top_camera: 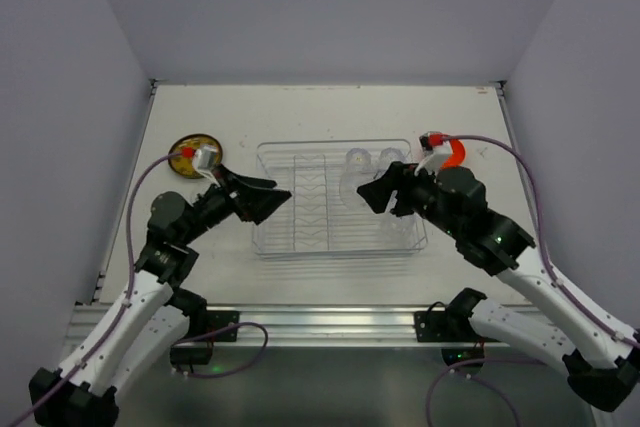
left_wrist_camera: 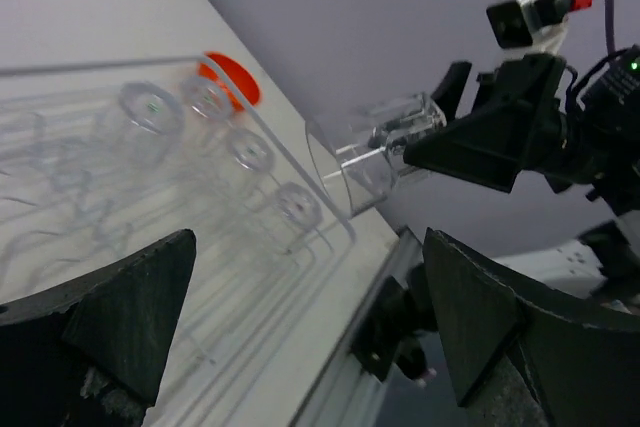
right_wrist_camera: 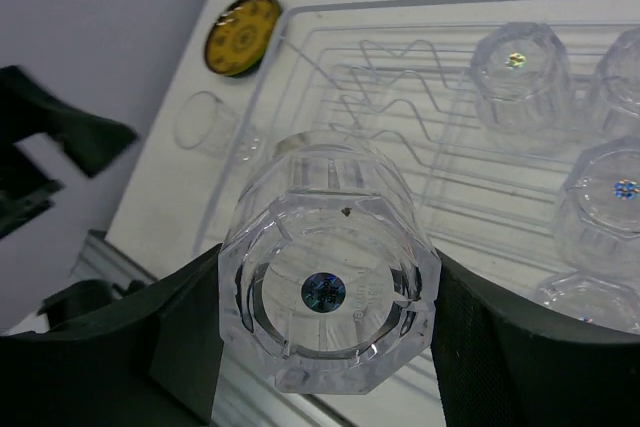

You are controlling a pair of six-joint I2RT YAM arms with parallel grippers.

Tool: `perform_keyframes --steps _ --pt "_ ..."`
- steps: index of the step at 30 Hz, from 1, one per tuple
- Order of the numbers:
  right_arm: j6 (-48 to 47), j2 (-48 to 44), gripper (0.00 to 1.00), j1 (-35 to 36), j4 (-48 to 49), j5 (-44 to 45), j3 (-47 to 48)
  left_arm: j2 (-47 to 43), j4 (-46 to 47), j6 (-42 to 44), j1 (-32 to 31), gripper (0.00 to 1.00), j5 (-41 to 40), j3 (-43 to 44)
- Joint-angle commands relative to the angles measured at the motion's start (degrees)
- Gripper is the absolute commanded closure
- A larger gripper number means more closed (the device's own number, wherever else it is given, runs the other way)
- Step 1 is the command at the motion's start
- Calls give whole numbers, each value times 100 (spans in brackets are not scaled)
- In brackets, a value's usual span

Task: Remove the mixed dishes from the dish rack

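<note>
- In the right wrist view, we see the right gripper clamped onto a clear glass cup in the lower centre of the frame. A dark finger presses on each side, and the cup's base faces the camera.
- In the left wrist view, that same cup sits at the upper right, pinched by the right gripper and close to the end wall of the dish rack.
- The left gripper is spread wide with nothing between its fingers. From overhead it sits at the rack's left edge, middle-left of the frame.
- The rack lies in the centre of the overhead frame on the white table.
- Four more cups stand inside the rack along the right side of the right wrist frame.
- One further clear cup shows just outside the rack's left wall.
- The yellow plate lies flat at the upper left, apart from the rack.
- The orange bowl sits beyond the rack's upper right corner, partly hidden by the right arm.
</note>
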Motion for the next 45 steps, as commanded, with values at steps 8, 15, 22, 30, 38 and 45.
perform_keyframes --steps 8,15,22,30,38,45 --pt "-186 -1819 100 8 1756 -2316 -528 2164 3925 -1154 -2789 0 570 590" --pt "-160 -2206 100 8 2082 -2748 -836 2692 4886 -1330 -3510 14 447 661" --pt "-248 -2216 100 8 2354 -3142 -985 2701 4982 -1313 -3731 67 429 678" --pt "-196 -2294 39 8 2663 -3119 -1187 2438 4325 -787 -3748 100 122 669" --pt "-485 -2759 1 8 1099 -580 -1090 1322 -183 1155 -3740 100 -2522 1609" --pt "-608 -2831 1 8 597 204 -1118 1521 -3696 1448 -3696 100 -5522 2865"
